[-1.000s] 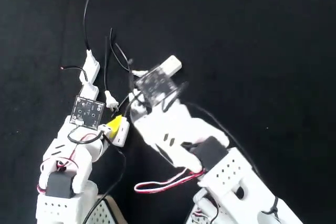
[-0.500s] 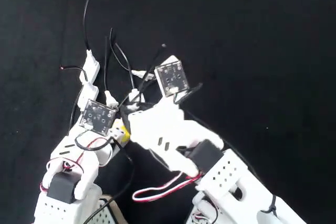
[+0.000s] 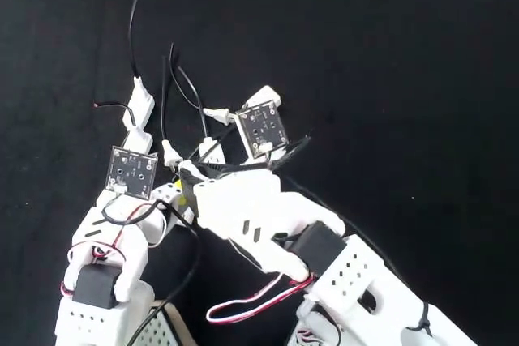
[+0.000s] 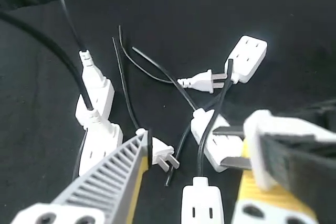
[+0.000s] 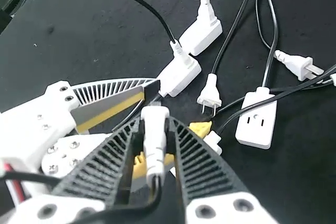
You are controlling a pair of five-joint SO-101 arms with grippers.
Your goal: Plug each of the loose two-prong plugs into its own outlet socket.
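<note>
Here, ribbed right hand gripping slim white plug end, matte black table

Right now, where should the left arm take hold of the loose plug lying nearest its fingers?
Grip the loose plug across the sides of its white body, behind the prongs, coming down from above. It lies flat on the table with prongs pointing away from its cable, so the left fingers would likely close clear of both.
</note>
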